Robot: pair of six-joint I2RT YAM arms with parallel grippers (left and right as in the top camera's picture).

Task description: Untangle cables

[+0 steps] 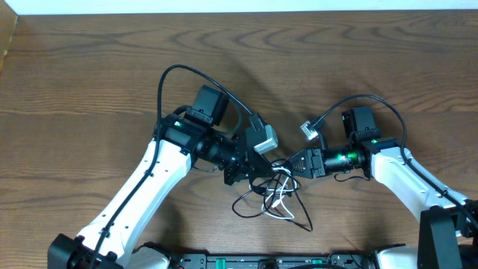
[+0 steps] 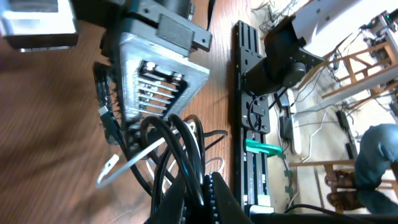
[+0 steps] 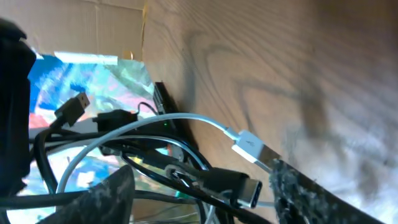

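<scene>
Above the tabletop [image 1: 89, 75], near the middle of its near edge, the left hand [image 1: 265, 172] is clamped shut on black strands of the cables [image 1: 278, 198], whose loose loops trail toward that edge. The right hand [image 1: 295, 164] is open, fingers [image 3: 311, 193] spread around the bundle; the white cable [image 3: 249, 145] crosses between them, its plug pointing at one finger

Noted cables [image 1: 278, 194] held up above bench [image 1: 89, 75] at near centre, between left gripper [image 1: 265, 173] at left and right gripper [image 1: 293, 166] at right, with loops trailing toward near edge.
</scene>
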